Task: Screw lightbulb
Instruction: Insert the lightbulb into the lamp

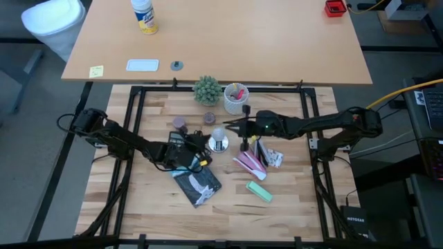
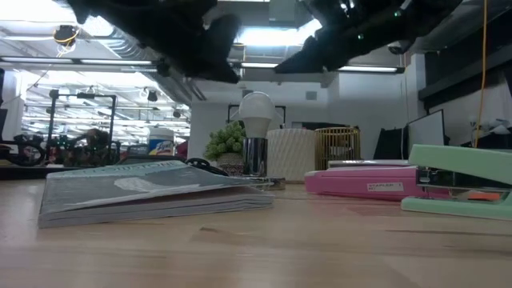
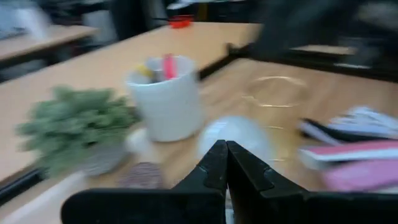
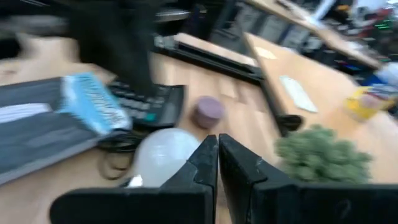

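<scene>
Frosted white lightbulb (image 1: pixel 218 135) sits mid-counter (image 1: pixel 291 207) in the high view on a shiny silver base (image 1: pixel 219 144), left end effector (image 1: pixel 202 143) just beside it and right end effector (image 1: pixel 230 124) near its other side. Low view: lightbulb (image 2: pixel 257 113) upright on the base, apart from both arms above. Wrist views: left end effector (image 3: pixel 225 163) and right end effector (image 4: pixel 217 160) each pinched closed, holding nothing, bulb just past the tips.

Small frosted white globe lightbulb (image 2: pixel 257 105): matt glass. Round shiny silver disc base (image 1: pixel 219 144): polished metal. Light wooden butcher-block table (image 1: pixel 277 214): smooth, visible grain. Mint-green stapler (image 2: pixel 460 182): glossy plastic.
</scene>
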Robot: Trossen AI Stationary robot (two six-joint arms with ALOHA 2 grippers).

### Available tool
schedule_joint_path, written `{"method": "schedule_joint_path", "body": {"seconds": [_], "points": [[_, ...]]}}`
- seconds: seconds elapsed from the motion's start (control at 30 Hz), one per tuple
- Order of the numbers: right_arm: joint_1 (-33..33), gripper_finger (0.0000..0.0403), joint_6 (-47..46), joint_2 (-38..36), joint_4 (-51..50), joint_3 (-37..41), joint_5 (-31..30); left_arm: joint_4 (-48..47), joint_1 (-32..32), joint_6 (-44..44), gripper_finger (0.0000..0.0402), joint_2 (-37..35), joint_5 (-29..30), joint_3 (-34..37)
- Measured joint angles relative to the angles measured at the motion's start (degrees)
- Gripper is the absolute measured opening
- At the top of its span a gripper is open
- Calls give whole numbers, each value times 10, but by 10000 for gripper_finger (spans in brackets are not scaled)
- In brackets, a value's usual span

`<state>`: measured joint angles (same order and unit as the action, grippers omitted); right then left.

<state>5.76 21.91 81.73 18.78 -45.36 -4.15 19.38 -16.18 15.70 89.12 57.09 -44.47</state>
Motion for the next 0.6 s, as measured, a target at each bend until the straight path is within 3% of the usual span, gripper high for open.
{"method": "schedule_joint_path", "body": {"seconds": [0.13,0.2,0.6], "points": [[22,20,1,11,10,0,-4,10,-7,-19,0,1,-116,0],[34,20,-9,25,7,0,16,9,-6,-20,0,7,-142,0],[47,20,-29,74,10,0,67,9,32,25,0,40,-124,0]]}}
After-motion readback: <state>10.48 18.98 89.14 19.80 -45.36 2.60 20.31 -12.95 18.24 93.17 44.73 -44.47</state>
